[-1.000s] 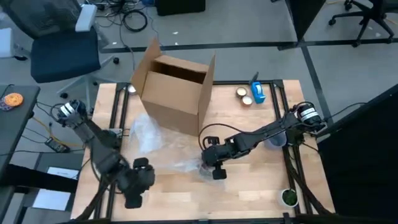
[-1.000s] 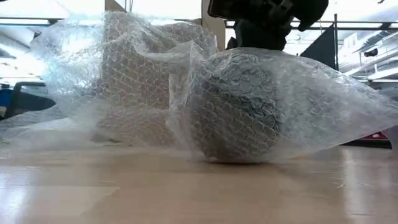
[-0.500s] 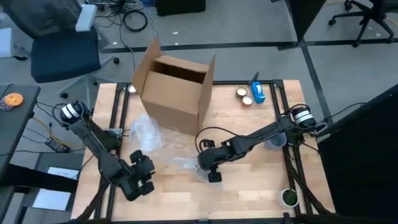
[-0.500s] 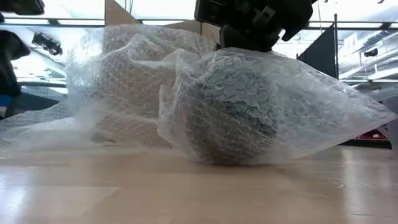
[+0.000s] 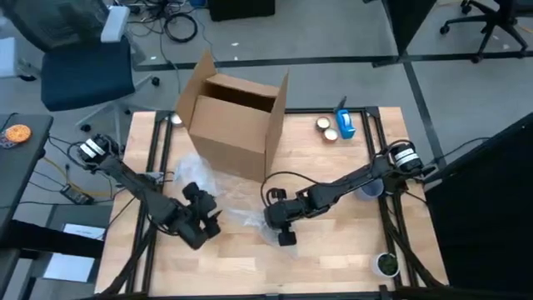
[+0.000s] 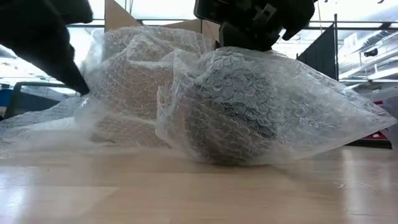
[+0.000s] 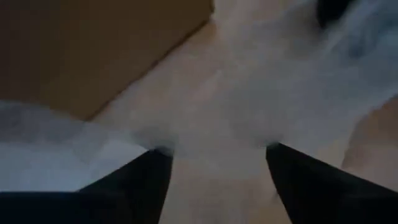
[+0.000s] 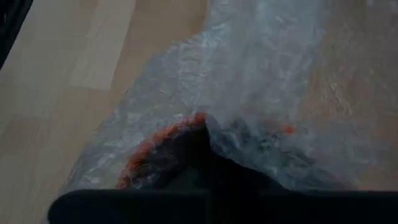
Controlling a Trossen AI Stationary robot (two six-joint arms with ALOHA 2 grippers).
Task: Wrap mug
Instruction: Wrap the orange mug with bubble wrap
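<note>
The left gripper (image 5: pixel 202 222) sits at the table's (image 5: pixel 333 258) 9 o'clock side, over the left edge of the bubble wrap (image 5: pixel 218 204). In the left wrist view its two fingers (image 7: pixel 134 180) stand apart with bubble wrap between them, holding nothing.

At 12 o'clock from the left gripper stands an open cardboard box (image 5: pixel 237 121), its flaps raised, with the wrap's crumpled end reaching toward its base.

The mug (image 6: pixel 233 115) lies on its side near the table centre, dark and enclosed in bubble wrap; the low view shows the wrap bulging around it and tapering to a point on the right. The right wrist view shows an orange rim (image 8: pixel 158 143) under the film.

The right gripper (image 5: pixel 281 223) rests on top of the wrapped mug. Whether its fingers are spread or clamped cannot be determined.

At 2 o'clock on the table lie a blue object (image 5: pixel 345 123) and two small round items (image 5: pixel 326 128).
</note>
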